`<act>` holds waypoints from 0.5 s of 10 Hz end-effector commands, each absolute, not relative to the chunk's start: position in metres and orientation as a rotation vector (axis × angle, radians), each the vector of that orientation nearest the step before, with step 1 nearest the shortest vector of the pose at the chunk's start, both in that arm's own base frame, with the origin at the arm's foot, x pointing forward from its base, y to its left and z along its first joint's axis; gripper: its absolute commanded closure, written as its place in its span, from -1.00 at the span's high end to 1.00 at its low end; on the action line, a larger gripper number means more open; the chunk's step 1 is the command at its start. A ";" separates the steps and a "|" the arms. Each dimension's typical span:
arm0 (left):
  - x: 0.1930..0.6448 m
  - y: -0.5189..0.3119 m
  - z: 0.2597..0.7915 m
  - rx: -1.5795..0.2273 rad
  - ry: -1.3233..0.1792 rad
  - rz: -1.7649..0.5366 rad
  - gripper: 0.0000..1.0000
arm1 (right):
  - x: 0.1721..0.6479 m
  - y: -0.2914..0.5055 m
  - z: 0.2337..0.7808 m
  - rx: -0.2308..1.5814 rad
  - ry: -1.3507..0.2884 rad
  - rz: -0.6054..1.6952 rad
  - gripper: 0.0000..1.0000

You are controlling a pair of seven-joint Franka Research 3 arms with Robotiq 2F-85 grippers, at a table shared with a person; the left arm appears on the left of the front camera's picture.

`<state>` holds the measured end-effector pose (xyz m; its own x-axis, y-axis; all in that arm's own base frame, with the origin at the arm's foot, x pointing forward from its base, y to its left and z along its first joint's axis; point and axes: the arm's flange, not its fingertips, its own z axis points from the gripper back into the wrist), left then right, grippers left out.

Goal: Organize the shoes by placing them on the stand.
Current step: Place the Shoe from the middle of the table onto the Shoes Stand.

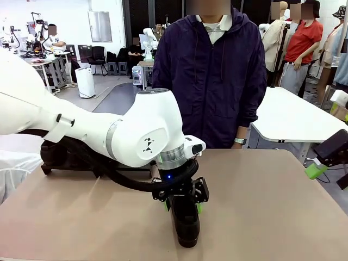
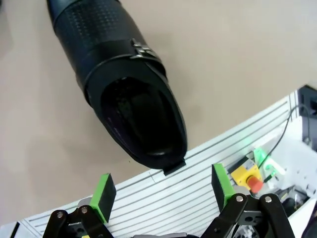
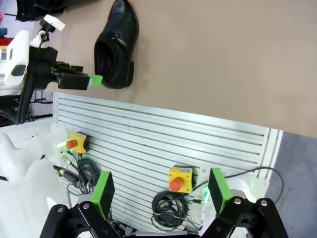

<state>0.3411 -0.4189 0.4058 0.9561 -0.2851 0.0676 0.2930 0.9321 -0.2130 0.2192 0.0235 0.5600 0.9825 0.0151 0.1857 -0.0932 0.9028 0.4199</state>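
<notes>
Just over the table's near edge, left gripper (image 2: 162, 191) gapes above shoe (image 2: 124, 94)

White arm (image 1: 81, 130), black cable, black pincer (image 1: 182, 204), green pads (image 2: 105, 196).

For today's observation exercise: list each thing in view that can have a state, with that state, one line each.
Left end effector: open, poised by the shoe's heel, gripping nothing.
Right end effector: open, empty, off the table's edge.
Shoe: upright on the table, not on the stand.
</notes>
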 end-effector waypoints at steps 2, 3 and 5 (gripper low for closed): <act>0.355 -0.423 0.394 -0.161 -0.044 -0.137 1.00 | 0.219 0.023 0.562 0.460 -0.184 0.081 1.00; 0.358 -0.420 0.389 -0.141 -0.035 -0.107 1.00 | 0.219 0.023 0.562 0.460 -0.184 0.081 1.00; 0.364 -0.416 0.375 -0.087 -0.018 -0.078 1.00 | 0.219 0.023 0.562 0.460 -0.184 0.081 1.00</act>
